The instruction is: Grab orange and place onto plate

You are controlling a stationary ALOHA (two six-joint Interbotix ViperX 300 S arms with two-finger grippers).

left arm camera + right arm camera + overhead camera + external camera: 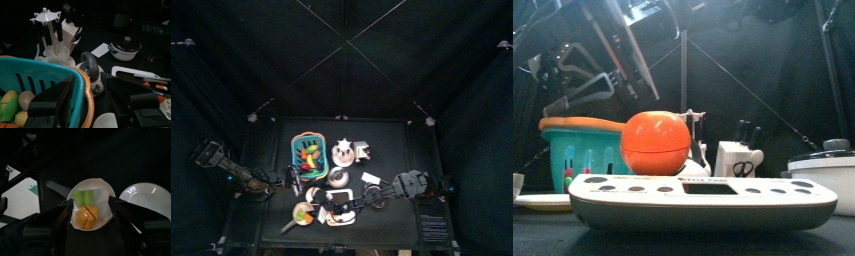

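While my right gripper (91,208) hangs spread wide over the pan (100,187), the orange (89,216) sits there between its jaws; I'd lift straight up, no nudging; left gripper (93,100) waits open by the basket (40,75).

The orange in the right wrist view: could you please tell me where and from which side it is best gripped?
Grip the orange across its widest middle, coming straight down from above. It is a small ball lying in the white pan, so only its top and sides are open, and an off-centre hold would probably squeeze it out.
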